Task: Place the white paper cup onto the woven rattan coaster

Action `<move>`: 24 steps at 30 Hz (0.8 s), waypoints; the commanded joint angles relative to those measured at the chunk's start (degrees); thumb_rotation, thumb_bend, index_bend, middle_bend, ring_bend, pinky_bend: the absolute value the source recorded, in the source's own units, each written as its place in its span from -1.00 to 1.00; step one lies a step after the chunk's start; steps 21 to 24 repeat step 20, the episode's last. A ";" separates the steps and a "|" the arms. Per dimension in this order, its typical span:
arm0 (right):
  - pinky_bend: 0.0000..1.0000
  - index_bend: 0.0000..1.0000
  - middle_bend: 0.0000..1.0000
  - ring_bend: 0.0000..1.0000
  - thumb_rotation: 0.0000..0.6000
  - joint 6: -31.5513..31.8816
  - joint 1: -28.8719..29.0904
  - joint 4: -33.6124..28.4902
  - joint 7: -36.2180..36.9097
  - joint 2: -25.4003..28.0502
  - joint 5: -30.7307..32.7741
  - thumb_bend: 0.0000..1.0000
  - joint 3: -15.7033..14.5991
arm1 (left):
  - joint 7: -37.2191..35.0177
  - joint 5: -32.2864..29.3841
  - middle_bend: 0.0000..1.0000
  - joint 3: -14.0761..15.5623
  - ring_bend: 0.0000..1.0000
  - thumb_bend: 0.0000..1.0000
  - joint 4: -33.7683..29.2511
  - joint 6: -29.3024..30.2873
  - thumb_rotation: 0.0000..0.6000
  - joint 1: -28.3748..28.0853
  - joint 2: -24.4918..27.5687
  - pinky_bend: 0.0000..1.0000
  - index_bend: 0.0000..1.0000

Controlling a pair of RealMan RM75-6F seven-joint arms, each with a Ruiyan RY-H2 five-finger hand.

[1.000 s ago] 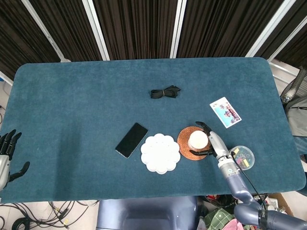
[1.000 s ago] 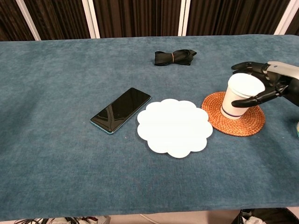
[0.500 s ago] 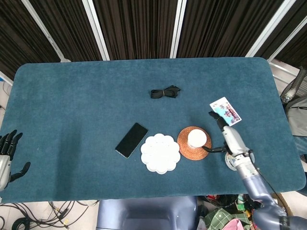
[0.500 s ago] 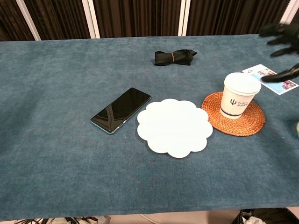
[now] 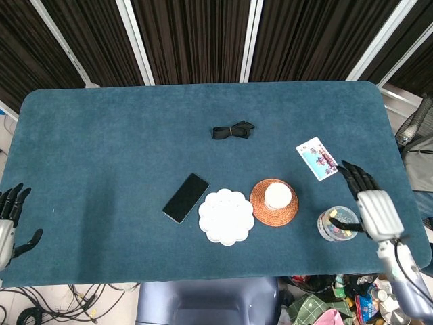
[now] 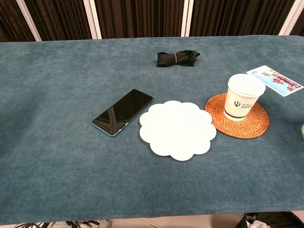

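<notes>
The white paper cup [image 6: 244, 96] stood upright on the woven rattan coaster [image 6: 237, 116], set toward the coaster's far half, with a ring of rattan showing all round its base. In the head view the cup [image 5: 278, 196] sat just about centred on the coaster [image 5: 273, 202]. Nothing touched the cup.

The right hand [image 5: 371, 200] was over the desk's right end, well apart from the cup, with its dark fingers [image 5: 352, 174] spread and pointing toward the far side, holding nothing. Just to its left, at the near right part of the desk [image 5: 108, 135], stood a small clear round container [image 5: 335, 223] with coloured bits inside; whether the hand touched it could not be told. The chest view did not show this hand.

The left hand [image 5: 9, 220] was at the left edge of the head view, over the desk's near left part, fingers [image 5: 15, 198] apart and empty.

Just left of the coaster lay a white scalloped plate [image 6: 176, 129], its rim very close to the coaster. Left of the plate, a black phone [image 6: 123, 112] lay face up at an angle. Farther back, near the desk's middle, sat a bundled black strap [image 6: 177, 58]. A printed card [image 6: 275, 80] lay to the right of and beyond the cup, on the blue cloth of the desk. Dark curtains with pale upright strips hung behind the far edge.
</notes>
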 commanded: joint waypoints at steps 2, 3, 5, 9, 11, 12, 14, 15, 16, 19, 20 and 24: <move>-0.81 -1.00 -1.00 -0.99 1.00 13.01 -8.70 2.22 -13.38 -6.53 -6.90 -1.00 -5.79 | -0.21 0.34 -1.00 0.07 -1.00 -0.40 -0.03 0.25 1.00 0.08 0.07 -1.00 -0.97; -0.81 -1.00 -1.00 -0.99 1.00 13.69 -9.08 3.47 -14.93 -7.54 -7.73 -1.00 -6.20 | -0.30 0.52 -1.00 0.10 -1.00 -0.40 -0.02 0.34 1.00 0.09 0.10 -1.00 -0.97; -0.81 -1.00 -1.00 -0.99 1.00 15.00 -9.64 5.69 -17.48 -9.35 -8.94 -1.00 -6.48 | -0.39 0.75 -0.99 0.17 -1.00 -0.40 0.01 0.49 1.00 0.13 0.12 -1.00 -0.97; -0.81 -1.00 -1.00 -0.99 1.00 16.35 -10.34 8.58 -18.01 -11.70 -8.76 -1.00 -6.24 | -0.58 0.84 -0.99 0.23 -1.00 -0.40 -0.03 0.71 1.00 0.29 0.12 -1.00 -0.97; -0.81 -1.00 -1.00 -0.99 1.00 16.24 -10.40 10.43 -17.80 -12.51 -8.11 -1.00 -6.02 | -0.67 0.98 -1.00 0.18 -1.00 -0.40 -0.02 0.93 1.00 0.31 0.16 -1.00 -0.97; -0.81 -1.00 -1.00 -0.99 1.00 16.14 -10.33 11.14 -18.00 -12.65 -8.08 -1.00 -5.93 | -0.73 1.13 -1.00 0.16 -1.00 -0.40 0.02 1.00 1.00 0.28 0.17 -1.00 -0.97; -0.81 -1.00 -1.00 -0.99 1.00 15.72 -10.10 11.75 -17.82 -12.92 -8.05 -1.00 -5.89 | -0.74 1.45 -1.00 0.15 -1.00 -0.40 0.13 1.11 1.00 0.20 0.22 -1.00 -0.97; -0.81 -1.00 -1.00 -0.99 1.00 14.97 -9.92 11.84 -17.41 -13.00 -7.82 -1.00 -6.07 | -0.77 1.78 -1.00 0.18 -1.00 -0.40 0.25 1.15 1.00 0.11 0.24 -1.00 -0.97; -0.81 -1.00 -1.00 -0.99 1.00 14.62 -9.80 11.89 -17.20 -13.02 -7.74 -1.00 -6.13 | -0.79 1.92 -1.00 0.19 -1.00 -0.40 0.31 1.16 1.00 0.07 0.24 -1.00 -0.97; -0.81 -1.00 -1.00 -0.99 1.00 13.31 -9.29 12.50 -16.61 -13.33 -7.62 -1.00 -6.36 | -1.01 2.27 -0.99 0.30 -1.00 -0.40 0.37 1.25 1.00 0.05 0.18 -1.00 -0.97; -0.81 -1.00 -1.00 -0.99 1.00 12.94 -9.18 12.64 -16.54 -13.50 -7.53 -1.00 -6.42 | -0.99 2.35 -0.99 0.35 -1.00 -0.40 0.44 1.29 1.00 0.08 0.20 -1.00 -0.97; -0.81 -1.00 -1.00 -0.99 1.00 12.94 -9.18 12.64 -16.54 -13.50 -7.53 -1.00 -6.42 | -0.99 2.35 -0.99 0.35 -1.00 -0.40 0.44 1.29 1.00 0.08 0.20 -1.00 -0.97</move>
